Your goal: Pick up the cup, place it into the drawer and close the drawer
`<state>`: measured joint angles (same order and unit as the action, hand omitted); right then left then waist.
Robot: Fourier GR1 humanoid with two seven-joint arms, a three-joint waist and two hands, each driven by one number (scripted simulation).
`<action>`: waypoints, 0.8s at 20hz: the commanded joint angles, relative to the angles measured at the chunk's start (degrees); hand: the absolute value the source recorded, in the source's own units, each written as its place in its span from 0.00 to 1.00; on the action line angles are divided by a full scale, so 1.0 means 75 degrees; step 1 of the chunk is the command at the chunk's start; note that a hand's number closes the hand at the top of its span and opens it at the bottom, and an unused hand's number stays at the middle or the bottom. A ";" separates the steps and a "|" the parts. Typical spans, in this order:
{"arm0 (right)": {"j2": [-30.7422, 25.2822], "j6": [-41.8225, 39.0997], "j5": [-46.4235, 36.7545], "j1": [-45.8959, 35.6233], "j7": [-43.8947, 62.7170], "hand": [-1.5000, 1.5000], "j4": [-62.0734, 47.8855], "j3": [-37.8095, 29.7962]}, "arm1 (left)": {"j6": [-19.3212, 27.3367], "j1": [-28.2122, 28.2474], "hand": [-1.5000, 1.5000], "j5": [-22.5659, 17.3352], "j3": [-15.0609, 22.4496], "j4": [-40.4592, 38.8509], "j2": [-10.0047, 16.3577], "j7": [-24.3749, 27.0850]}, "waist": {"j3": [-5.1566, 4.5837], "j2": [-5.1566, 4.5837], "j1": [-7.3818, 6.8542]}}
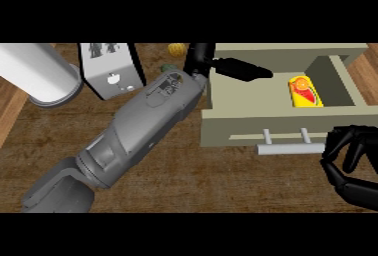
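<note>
Cup: I see the yellow cylindrical cup with a red-orange print (pixel 305 92) lying on its side inside the open beige box-shaped drawer (pixel 244 127), toward its right wall.
Left hand (pixel 232 67): released, fingers stretched over the drawer's left wall, apart from the cup.
Right hand (pixel 351 155): fingers loosely bent, grasping nothing that I can make out, just beside the right end of the grey bar handle (pixel 291 148).
Drawer: pulled out over the brown wooden counter (pixel 192 170).
</note>
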<state>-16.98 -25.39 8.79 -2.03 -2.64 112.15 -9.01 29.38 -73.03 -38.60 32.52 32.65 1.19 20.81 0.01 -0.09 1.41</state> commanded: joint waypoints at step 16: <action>0.0347 0.1386 -0.4336 -0.0760 0.0093 1.00 -0.0901 0.1752 | -0.0467 0.2892 0.00 0.0029 -0.0815 0.4156 0.2541 -0.1296 | -0.0001 0.0048 -0.0465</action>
<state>-15.21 -17.64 -16.80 -4.03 -0.48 110.63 0.93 26.56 -56.22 -38.27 27.10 56.89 16.83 13.18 -0.01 0.29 -1.47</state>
